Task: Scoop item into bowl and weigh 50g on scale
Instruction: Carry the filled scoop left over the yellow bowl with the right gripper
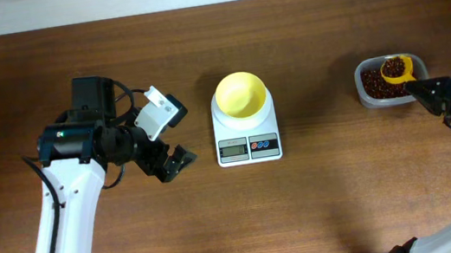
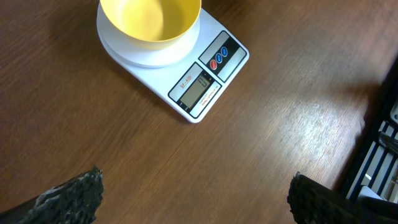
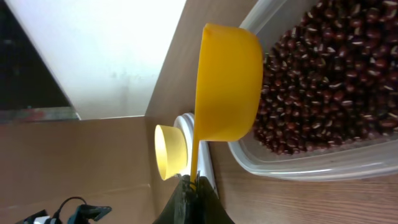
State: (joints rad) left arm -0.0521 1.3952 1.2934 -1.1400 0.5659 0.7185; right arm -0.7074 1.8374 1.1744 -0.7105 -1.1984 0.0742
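The pale-yellow bowl (image 1: 241, 95) sits empty on the white scale (image 1: 248, 147) at the table's middle; both show in the left wrist view, bowl (image 2: 150, 22) and scale (image 2: 211, 71). Red-brown beans (image 1: 374, 82) fill a clear tub (image 1: 367, 97) at the right, also in the right wrist view (image 3: 329, 81). My right gripper (image 1: 427, 91) is shut on the handle of a yellow scoop (image 1: 396, 69), whose cup (image 3: 229, 81) holds beans and hovers over the tub. My left gripper (image 1: 171, 162) is open and empty, left of the scale (image 2: 193, 193).
The tub's clear rim (image 3: 298, 165) lies just right of the scoop. A dark rack edge (image 2: 379, 143) shows at the right of the left wrist view. Bare wooden table surrounds the scale.
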